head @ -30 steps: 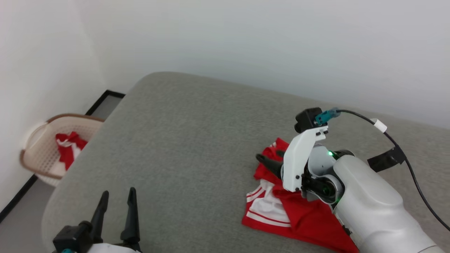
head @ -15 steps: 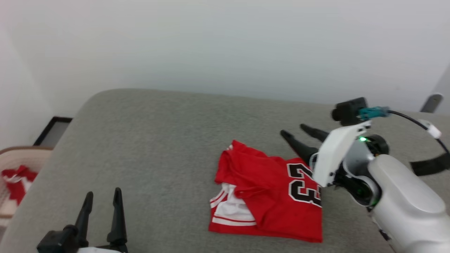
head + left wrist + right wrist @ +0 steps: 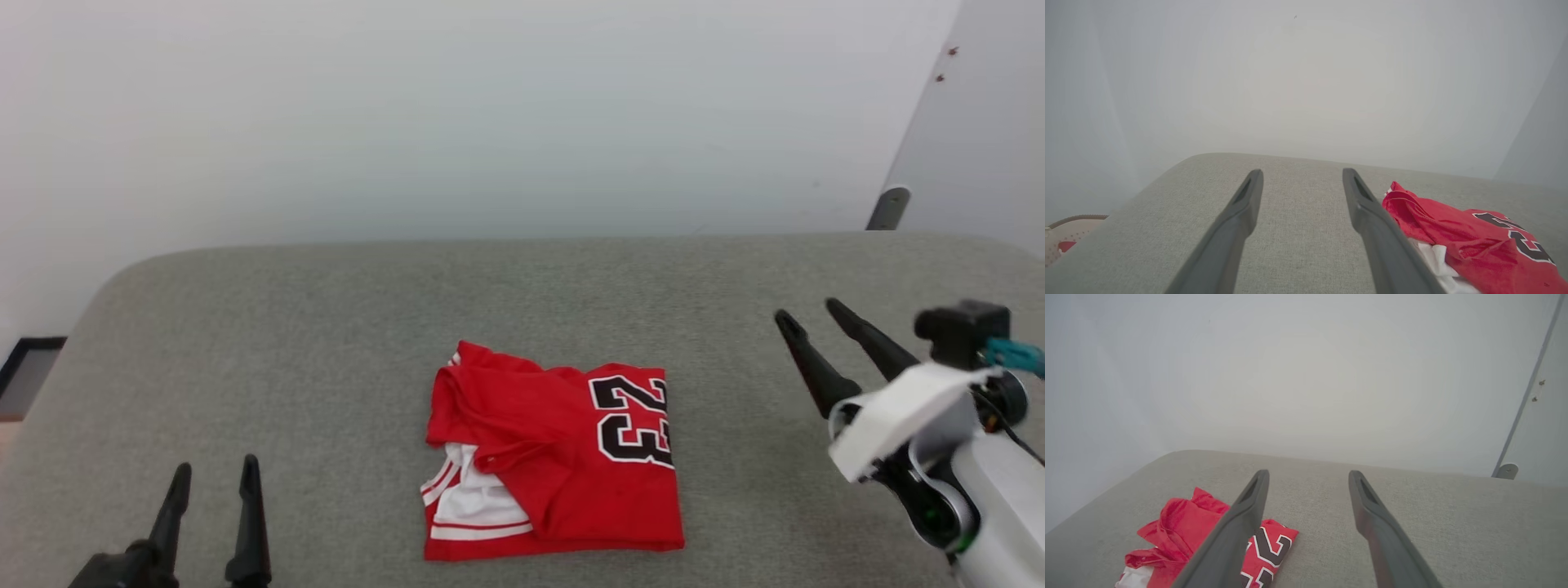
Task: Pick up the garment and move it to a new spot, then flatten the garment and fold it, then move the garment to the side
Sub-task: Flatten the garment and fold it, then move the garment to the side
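Garment (image 3: 563,482) lies folded toward cushion's (image 3: 326,343) near edge; left gripper (image 3: 216,464), right gripper (image 3: 807,310) spread, empty. Fold could be undone if one layer is pinched.

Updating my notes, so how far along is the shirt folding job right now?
Done: the garment lies folded on the grey cushion. In hand: nothing; left end effector and right end effector are open, clear of it. Left: perhaps the move aside.

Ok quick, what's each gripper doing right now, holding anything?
Left gripper: open, holding nothing.
Right gripper: open, holding nothing, off to the side of the garment.
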Available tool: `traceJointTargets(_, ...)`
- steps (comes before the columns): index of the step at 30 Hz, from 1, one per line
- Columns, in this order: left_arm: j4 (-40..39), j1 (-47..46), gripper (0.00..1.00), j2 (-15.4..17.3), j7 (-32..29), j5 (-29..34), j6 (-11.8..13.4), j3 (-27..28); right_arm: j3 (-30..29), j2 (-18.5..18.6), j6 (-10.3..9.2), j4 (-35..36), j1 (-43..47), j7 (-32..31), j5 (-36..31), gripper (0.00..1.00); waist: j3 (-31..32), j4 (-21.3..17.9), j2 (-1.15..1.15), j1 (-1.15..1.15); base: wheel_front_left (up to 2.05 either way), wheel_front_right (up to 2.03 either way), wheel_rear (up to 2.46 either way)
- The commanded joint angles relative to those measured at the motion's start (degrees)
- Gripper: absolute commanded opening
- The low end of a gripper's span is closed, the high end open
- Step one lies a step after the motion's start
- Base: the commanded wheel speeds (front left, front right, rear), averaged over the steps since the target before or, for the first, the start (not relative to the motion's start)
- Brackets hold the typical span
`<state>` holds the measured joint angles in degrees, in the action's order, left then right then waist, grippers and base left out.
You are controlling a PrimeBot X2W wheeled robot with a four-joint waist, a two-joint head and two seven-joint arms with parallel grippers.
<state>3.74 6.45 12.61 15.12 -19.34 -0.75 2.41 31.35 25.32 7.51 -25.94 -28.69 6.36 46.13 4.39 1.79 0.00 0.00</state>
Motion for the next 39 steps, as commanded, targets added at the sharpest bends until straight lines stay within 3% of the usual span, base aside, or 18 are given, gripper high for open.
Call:
traceJointTargets(1,0.21,0.77,1.0,0.31,-0.03,0.67,-0.14,0.3,-0.84,0.28,-0.04,0.31,1.53,0.97,-0.35,1.0,0.66,-1.23,0.0,0.0,0.0,0.0,0.0)
traceJointTargets(19,1.77,2.59,1.0,0.42,-0.02,3.81,-0.52,2.85,-14.13,0.03,-0.04,4.48,17.39,6.13,-3.59,1.0,1.39,-3.92,0.0,0.0,0.0,0.0,0.0)
traceJointTargets(39,2.83,2.49,1.0,-0.28,-0.02,5.26,-3.29,3.46,-21.66,-3.39,-0.04,9.79,24.98,4.55,-7.15,1.0,1.31,-4.02,0.0,0.0,0.0,0.0,0.0)
